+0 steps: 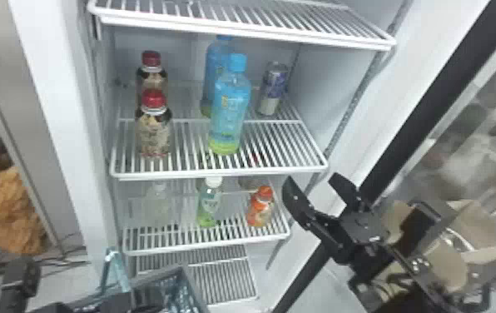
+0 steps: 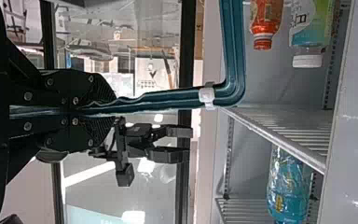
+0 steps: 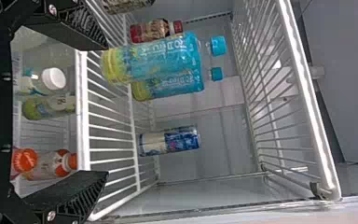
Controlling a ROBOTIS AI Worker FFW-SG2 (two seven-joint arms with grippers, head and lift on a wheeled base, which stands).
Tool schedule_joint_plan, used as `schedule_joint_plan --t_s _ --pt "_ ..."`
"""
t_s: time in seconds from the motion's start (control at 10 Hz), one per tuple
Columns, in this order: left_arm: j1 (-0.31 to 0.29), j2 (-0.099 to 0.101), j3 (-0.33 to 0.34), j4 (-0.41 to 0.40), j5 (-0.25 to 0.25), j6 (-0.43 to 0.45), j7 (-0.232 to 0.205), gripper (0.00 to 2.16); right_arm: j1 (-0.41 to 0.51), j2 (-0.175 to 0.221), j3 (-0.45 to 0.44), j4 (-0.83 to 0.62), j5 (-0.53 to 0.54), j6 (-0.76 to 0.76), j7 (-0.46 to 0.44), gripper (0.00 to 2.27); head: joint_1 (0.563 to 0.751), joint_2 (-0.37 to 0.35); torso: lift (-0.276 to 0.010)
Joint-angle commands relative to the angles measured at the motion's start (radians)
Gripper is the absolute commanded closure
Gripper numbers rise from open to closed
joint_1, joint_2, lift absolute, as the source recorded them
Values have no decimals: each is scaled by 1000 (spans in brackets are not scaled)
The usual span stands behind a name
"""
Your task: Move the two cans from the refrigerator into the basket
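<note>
Can [image 1: 274, 88] is upright on the shelf [image 1: 218, 172] with the blue bottles [image 1: 230, 112], set back from the front rim, on the robot's right of them. Can't place the second can. Right gripper [image 3: 105, 111] is wide with nothing between its fingers, which are spread well past the can's width. Left gripper [image 2: 106, 110] has its fingers closed on the handle [image 2: 168, 99] of the basket [image 1: 193, 288], just outside the fridge. Step now, I'd say: reach in for the can. Handling: thin metal, round and smooth, likely cold and maybe slick with condensation. Probably has some weight if full; stiff if sealed, dents easily if empty. Can't tell which, so squeeze firm but not hard. Take it mid-body, one finger each side, clear of the rim. Come in level and lift slightly before pulling out, or the base could catch on the wires. Watch the bottles beside it; a wide finger could tip one.
</note>
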Motion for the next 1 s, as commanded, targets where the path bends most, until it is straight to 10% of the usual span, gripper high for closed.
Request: schedule_joint_plan --t_s 0.0,0.9 --pt "1 0 1 0 4 1 -1 1191 -46 2 5 32 18 -20 -15 108 695 -287 -25" --pt "1 2 -7 0 10 1 -1 1190 -392 -11 89 326 107 -40 -99 107 695 -275 -25"
